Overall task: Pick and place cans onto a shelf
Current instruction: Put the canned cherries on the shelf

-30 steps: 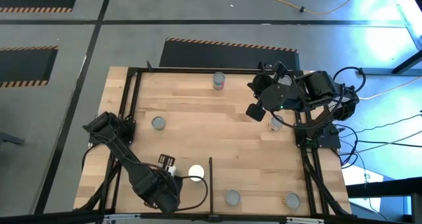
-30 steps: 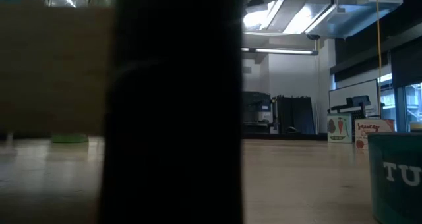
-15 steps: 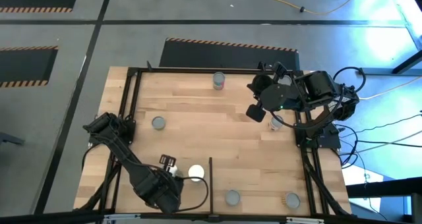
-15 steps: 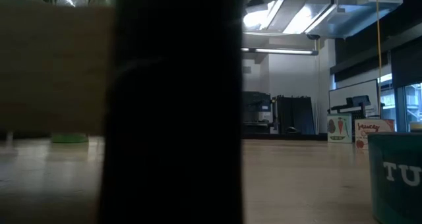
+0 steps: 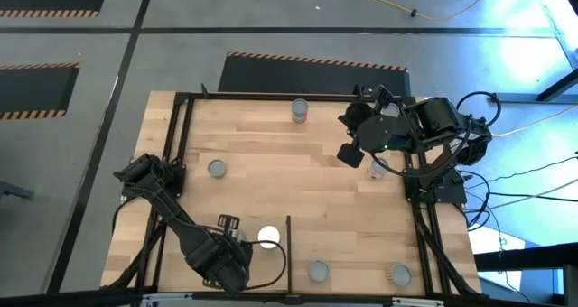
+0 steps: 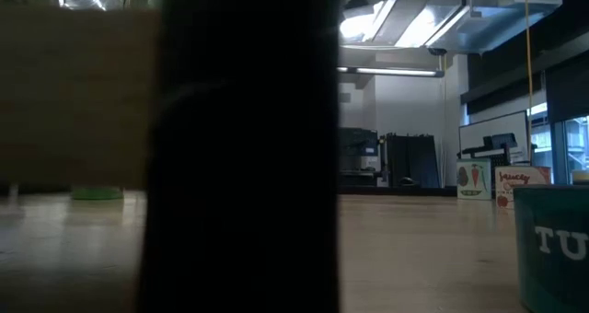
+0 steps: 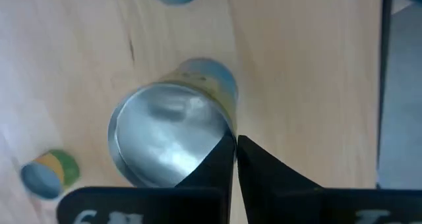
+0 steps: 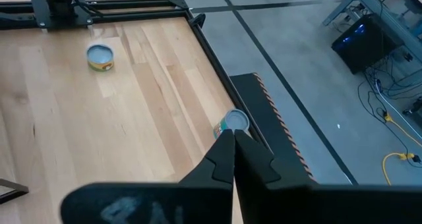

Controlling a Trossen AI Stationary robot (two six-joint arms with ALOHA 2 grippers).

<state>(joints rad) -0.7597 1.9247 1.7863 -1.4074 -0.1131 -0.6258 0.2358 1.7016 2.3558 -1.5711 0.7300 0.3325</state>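
Observation:
A bright-topped can (image 5: 268, 237) stands upright on the pale wooden shelf board (image 5: 271, 190) near the black divider bar (image 5: 288, 248). In the left wrist view the top of another can, left of this one, looks shiny (image 7: 168, 141). My left gripper (image 5: 248, 244) is shut, with its tips at that other can's rim (image 7: 235, 145). My right gripper (image 5: 348, 153) is shut and empty, and hangs over the board's far right part (image 8: 232, 137). Another can (image 5: 377, 169) stands beside the right gripper, partly under the arm. More grey-topped cans stand at the far edge (image 5: 299, 111), on the left (image 5: 217, 169) and near the front (image 5: 318, 271). My left gripper's shut fingertips (image 7: 224, 151) stand at the shiny can's top rim (image 7: 221, 122), on one side of it, and slant down from above. I cannot tell whether they touch it. The can stands upright on the board.
A black metal frame (image 5: 181, 117) edges the board. One more can (image 5: 399, 274) stands at the near right. In the low view a black post (image 6: 244, 147) blocks the middle and a teal can (image 6: 552, 249) shows at the right. Cables lie right of the table.

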